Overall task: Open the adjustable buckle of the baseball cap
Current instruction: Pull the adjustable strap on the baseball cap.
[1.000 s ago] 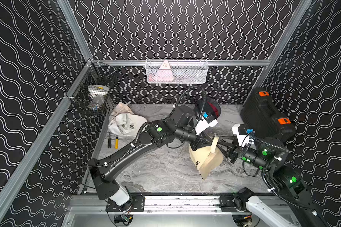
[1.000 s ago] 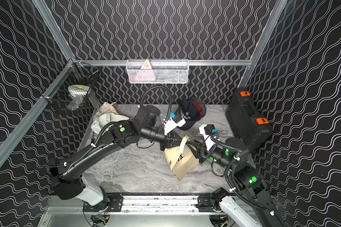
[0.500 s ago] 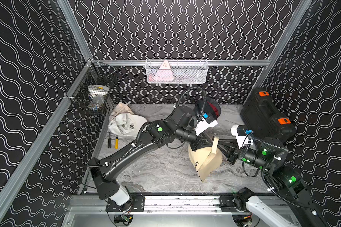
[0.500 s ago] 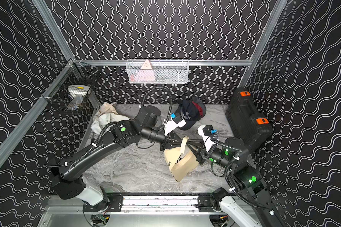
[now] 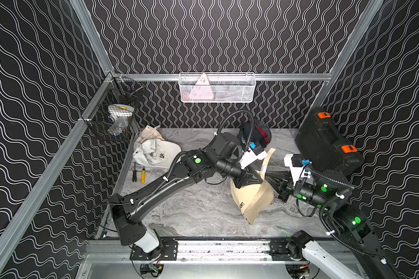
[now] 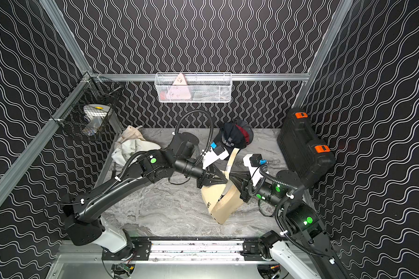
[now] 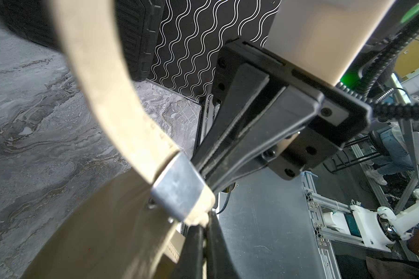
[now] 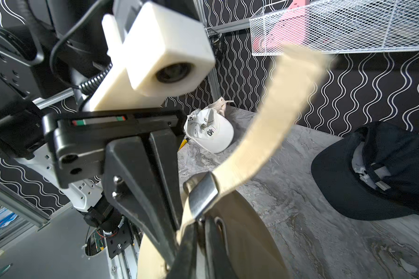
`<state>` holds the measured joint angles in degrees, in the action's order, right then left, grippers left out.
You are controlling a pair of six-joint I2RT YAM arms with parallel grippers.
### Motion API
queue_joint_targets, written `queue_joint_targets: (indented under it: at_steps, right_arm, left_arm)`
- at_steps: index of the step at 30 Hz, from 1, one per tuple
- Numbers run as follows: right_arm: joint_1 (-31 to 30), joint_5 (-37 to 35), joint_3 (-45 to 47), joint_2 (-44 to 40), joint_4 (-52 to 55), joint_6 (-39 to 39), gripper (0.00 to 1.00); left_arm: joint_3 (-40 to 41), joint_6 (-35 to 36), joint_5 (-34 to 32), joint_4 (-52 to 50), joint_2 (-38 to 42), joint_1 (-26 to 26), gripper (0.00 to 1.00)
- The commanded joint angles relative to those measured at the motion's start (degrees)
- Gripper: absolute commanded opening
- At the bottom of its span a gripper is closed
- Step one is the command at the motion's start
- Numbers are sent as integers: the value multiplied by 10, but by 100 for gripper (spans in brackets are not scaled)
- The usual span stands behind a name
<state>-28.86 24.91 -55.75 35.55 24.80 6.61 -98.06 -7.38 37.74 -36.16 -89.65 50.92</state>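
Tabletop (image 5: 191, 212) of grey marble carries everything, with a black tool case (image 5: 324, 142) along its right edge, a white cap (image 5: 155, 152) in the far left corner and a dark cap (image 5: 254, 135) at the far edge. Right of centre, midway between the near and far edges, the tan cap (image 5: 249, 200) hangs between the two arms. Its long axis runs steeply from the back opening, held uppermost, down to the brim, which points at the near edge. Whether the brim tip rests on the tabletop I cannot tell. The strap (image 7: 102, 79) stands up from the buckle and curves away toward the far edge, its free tail loose in the air.

What has just changed is on the right side. The right gripper (image 7: 201, 170) has come in against the back of the cap. Its jaws, partly spread a second ago, are now narrow, nipped on the edge of the buckle (image 7: 179, 190). The left gripper (image 7: 205, 223) is as it was, jaws pinched tight on the cap's band just beside the buckle. I judge that this gives the pair a hold on each side of the clasp, so the prising or pulling can begin. The strap is still threaded, and the buckle, lying crosswise on the strap, looks shut.
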Motion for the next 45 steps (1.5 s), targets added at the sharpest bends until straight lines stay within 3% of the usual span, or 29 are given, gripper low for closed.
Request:
queue_joint_targets:
  at_steps: [1, 45]
  right_arm:
    - [-1, -1, 0, 0, -40, 13, 9]
    - [0, -236, -2, 11, -12, 67, 1]
  left_arm:
    - [6, -2, 11, 18, 8, 0, 0]
    - [120, 28, 2, 21, 84, -6, 0]
